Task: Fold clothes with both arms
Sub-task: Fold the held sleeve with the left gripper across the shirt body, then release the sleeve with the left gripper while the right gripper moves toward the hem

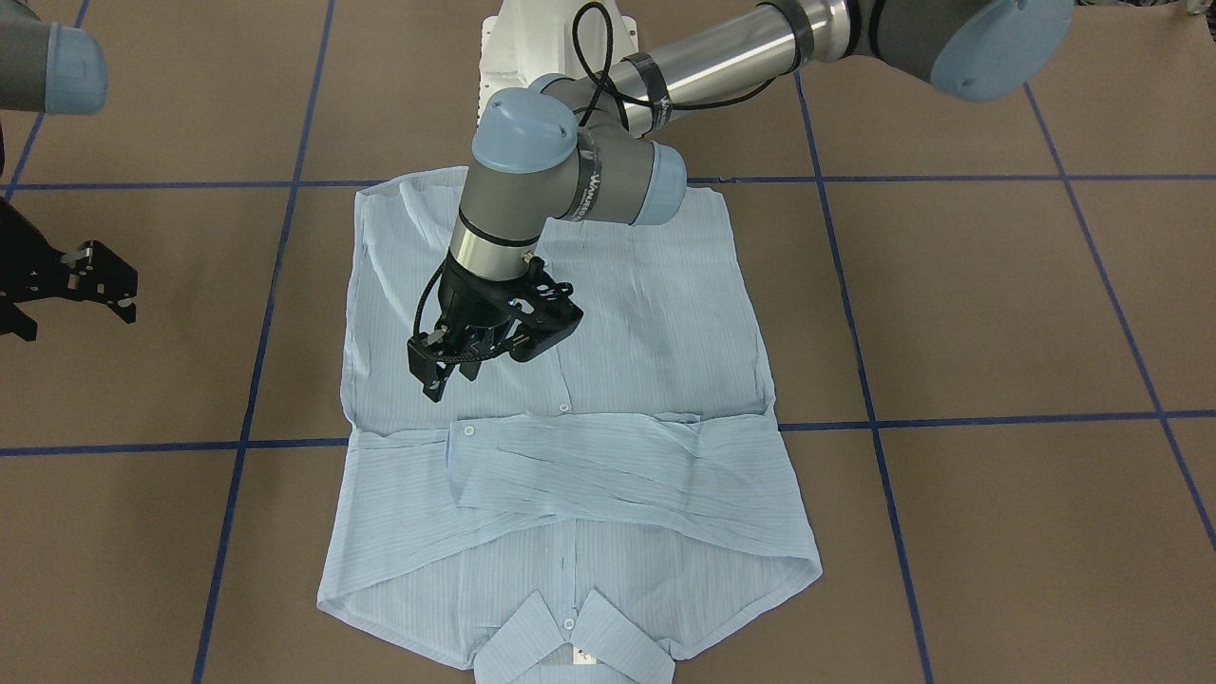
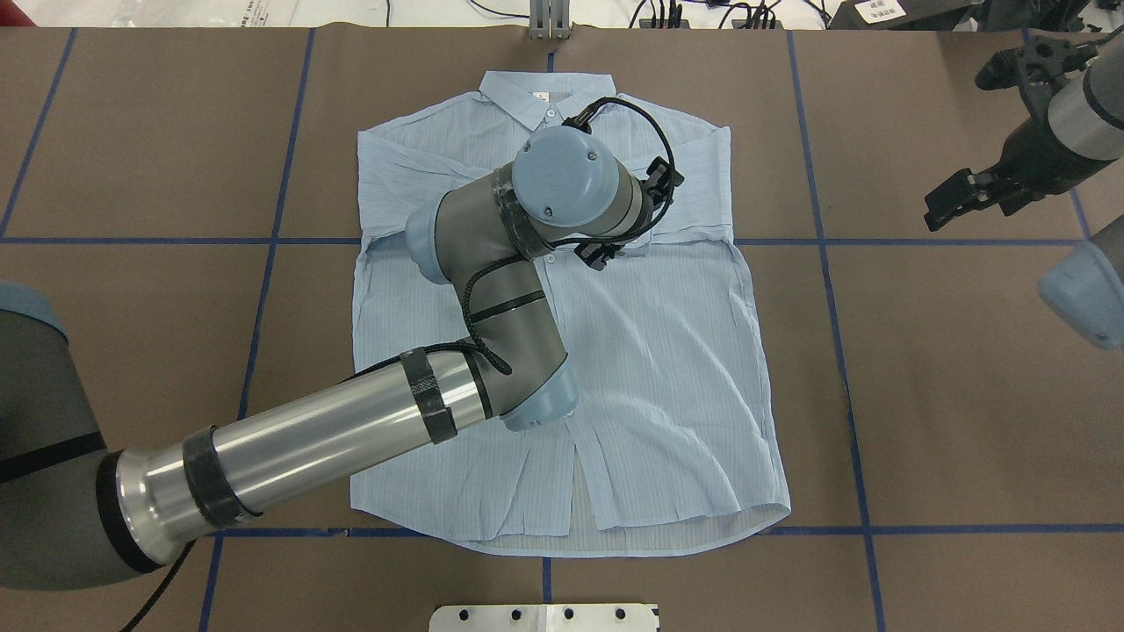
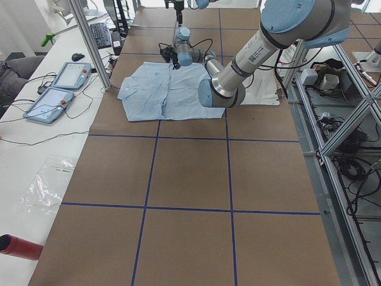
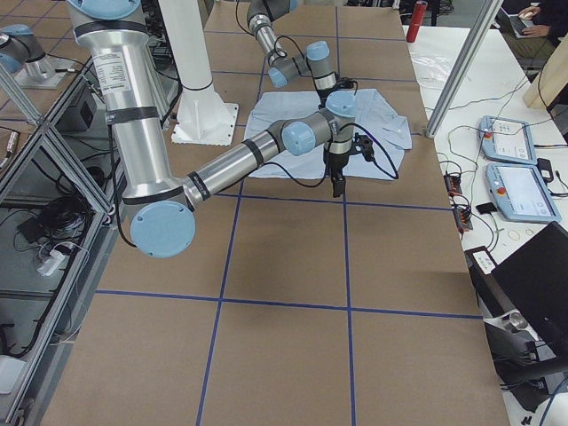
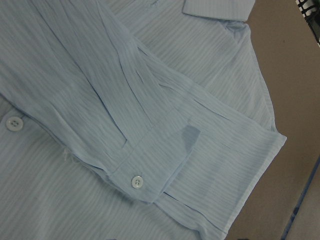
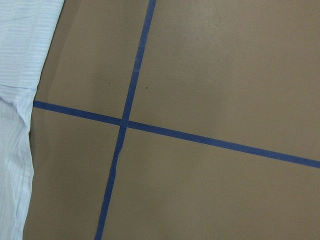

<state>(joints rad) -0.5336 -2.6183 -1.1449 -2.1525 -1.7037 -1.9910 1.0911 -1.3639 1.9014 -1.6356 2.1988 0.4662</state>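
Blue shirt (image 1: 655,323) is lying on the bench (image 1: 997,304) beneath the released left end effector (image 1: 492,353); the right end effector (image 1: 71,290) is hanging aside, open and empty.

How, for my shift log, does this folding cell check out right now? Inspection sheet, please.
Surface: brown table with a blue tape grid.
Job's things: light blue shirt lies flat, buttons up, a sleeve folded across its chest.
Clutter: nothing seen.
Grippers: left tool open, above the shirt's front, holding nothing; right tool open, over bare table beside the shirt.
Cables: black cable loops around the left wrist.
Surroundings: two pendants and a red cylinder on the side bench.
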